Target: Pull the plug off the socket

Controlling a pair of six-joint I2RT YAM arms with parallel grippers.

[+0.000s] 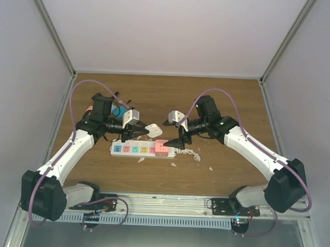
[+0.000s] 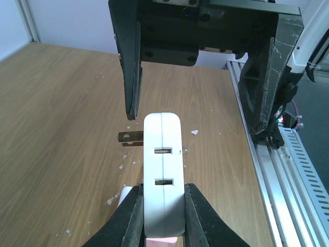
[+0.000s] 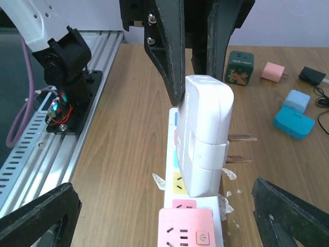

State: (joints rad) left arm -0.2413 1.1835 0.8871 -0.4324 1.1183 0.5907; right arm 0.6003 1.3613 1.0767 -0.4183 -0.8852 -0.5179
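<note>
Brown wooden desk [image 1: 220,104] bears a long white plastic power strip [image 1: 139,149]; left jaws clamp a white rectangular plug [image 2: 163,167] above it, right jaws gape empty.

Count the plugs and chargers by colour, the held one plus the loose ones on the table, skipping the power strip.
White: 1, the white rectangular plug held by the left gripper
Dark green: 1, the dark green cube charger
Pink: 1, the small pink charger
Black: 1, the small black charger
Blue: 2, the light-blue charger and the teal charger
Total: 6
</note>
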